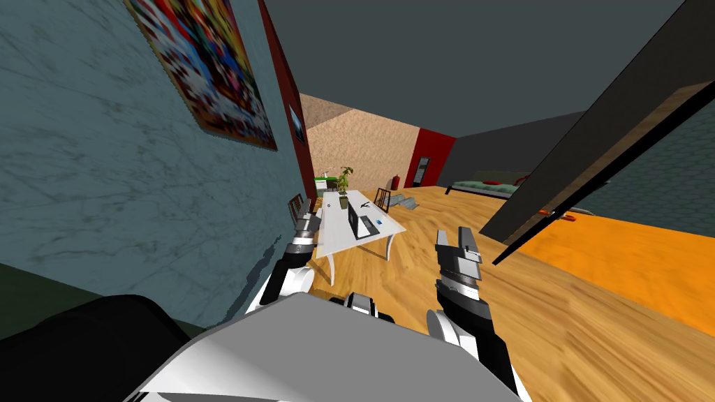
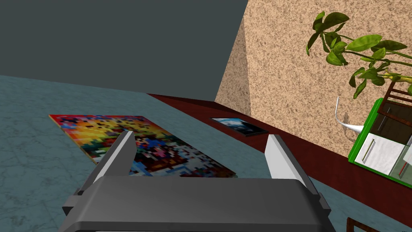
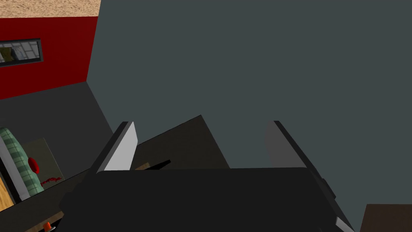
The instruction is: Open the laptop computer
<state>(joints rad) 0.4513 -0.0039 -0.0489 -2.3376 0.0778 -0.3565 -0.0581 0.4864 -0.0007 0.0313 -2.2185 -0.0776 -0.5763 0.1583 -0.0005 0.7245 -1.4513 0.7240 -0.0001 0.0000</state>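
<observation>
Head view: a long room with a wooden floor (image 1: pixel 419 293), a blue-grey wall (image 1: pixel 105 153) along the robot's left, and a white surface (image 1: pixel 335 241) standing near that wall, well ahead.
Laptop: the dark laptop (image 1: pixel 358 225) sits on the near half of the surface, close to its near edge and about midway between its two long edges. It is too small to tell how far its lid stands.
Beside the laptop: a small blue item (image 1: pixel 378 222) lies just beside it, toward the near right corner.
Far end of the surface: a potted plant (image 1: pixel 344 185) stands upright there.
Chairs: one dark chair (image 1: pixel 297 206) stands at the surface's left edge, between it and the wall. Another chair (image 1: pixel 382 197) stands at the right edge, toward the far end.
Left hand: the left hand (image 1: pixel 307 220) is held up close to the wall, short of the surface's near left corner and well apart from the laptop. In the left wrist view its fingers (image 2: pixel 120 155) stand wide apart with nothing between them.
Right hand: the right hand (image 1: pixel 454 234) is held up over the floor, off the surface's right side and well apart from the laptop. Its fingers (image 3: pixel 122 147) are likewise spread and empty.
Painting: a bright, many-coloured painting (image 1: pixel 209 63) hangs on the wall above the left arm.
</observation>
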